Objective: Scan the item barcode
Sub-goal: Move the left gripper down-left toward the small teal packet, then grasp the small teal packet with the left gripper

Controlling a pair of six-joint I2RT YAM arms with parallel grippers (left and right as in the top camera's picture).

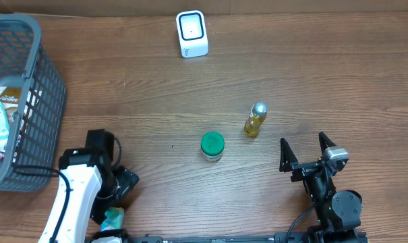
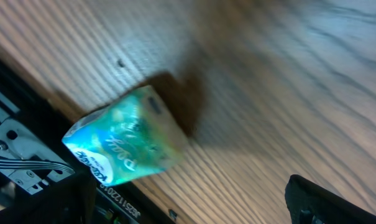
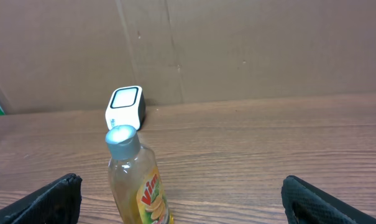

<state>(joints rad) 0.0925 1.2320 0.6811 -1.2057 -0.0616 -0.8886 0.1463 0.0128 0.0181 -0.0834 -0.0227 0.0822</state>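
Left gripper [image 2: 197, 202] gapes wide above the green packet [image 2: 122, 143], which lies loose at 7 o'clock on the table [image 1: 190, 94]; right gripper [image 1: 303, 140] gapes empty. Pinch the packet's sides squarely, then turn it so the scanner [image 1: 192, 34] at 12 o'clock can read it.

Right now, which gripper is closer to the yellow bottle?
Right. The right gripper sits just to the right of the bottle and a little nearer the robot, jaws open. The left gripper is far off on the left side, beside the green packet.
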